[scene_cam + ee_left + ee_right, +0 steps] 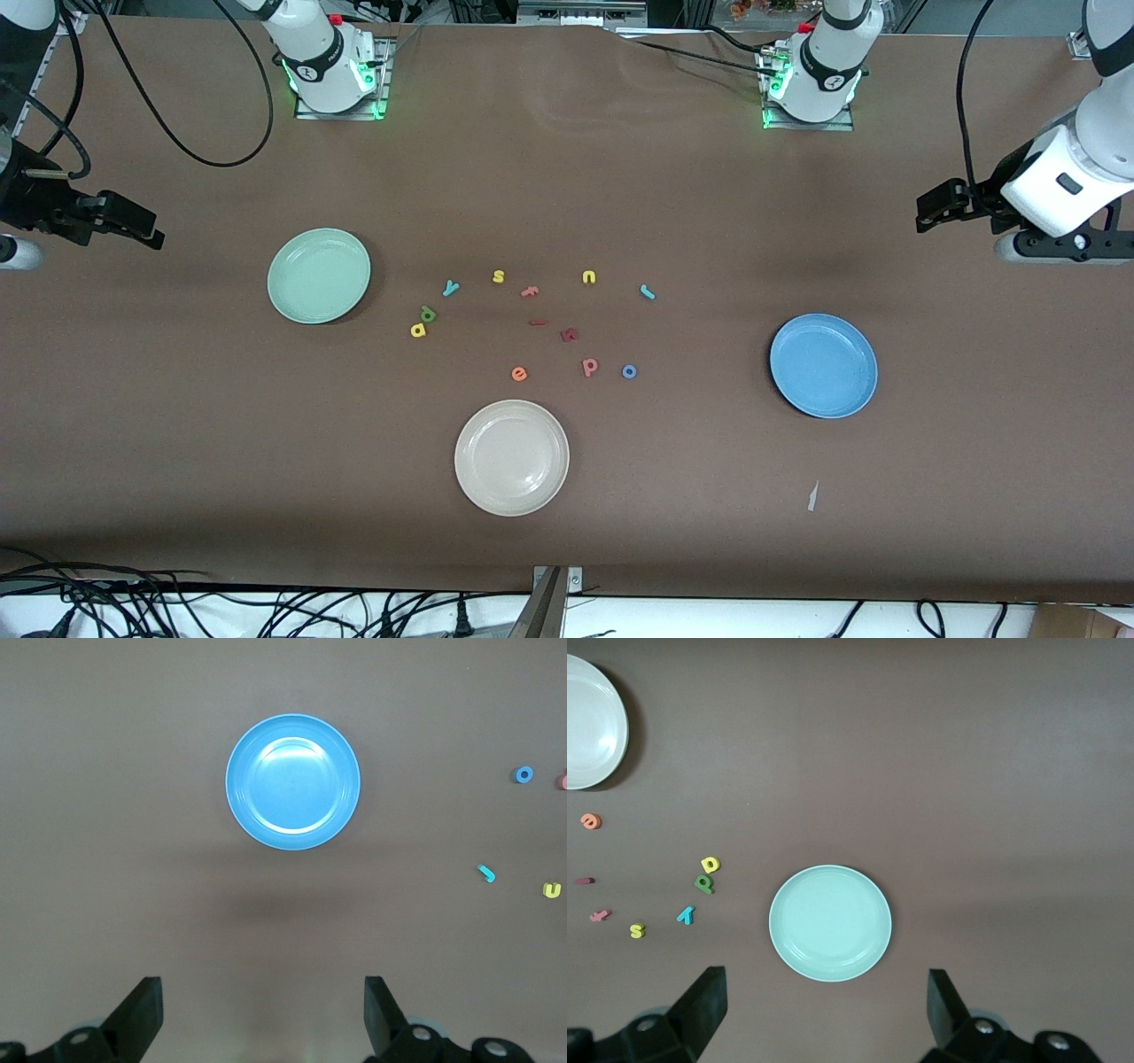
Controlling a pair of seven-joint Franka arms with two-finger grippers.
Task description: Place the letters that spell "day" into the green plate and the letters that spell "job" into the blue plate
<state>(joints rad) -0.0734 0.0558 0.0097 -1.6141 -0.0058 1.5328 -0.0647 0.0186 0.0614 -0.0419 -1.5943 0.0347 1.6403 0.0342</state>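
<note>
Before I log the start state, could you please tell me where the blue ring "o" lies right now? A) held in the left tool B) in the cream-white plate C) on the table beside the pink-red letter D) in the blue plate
C: the blue "o" lies on the bare table beside the pink-red letter, apart from the blue plate.

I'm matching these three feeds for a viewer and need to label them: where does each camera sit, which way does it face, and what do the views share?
Front view: high across the table, facing both bases; shows the green plate, blue plate, cream plate, scattered letters, and the left gripper and right gripper over bare table at its ends.
Left wrist view: looks down past its open fingers at the blue plate.
Right wrist view: looks down past its open fingers at the green plate.
Shared: front and left wrist views both show the blue "o".
</note>
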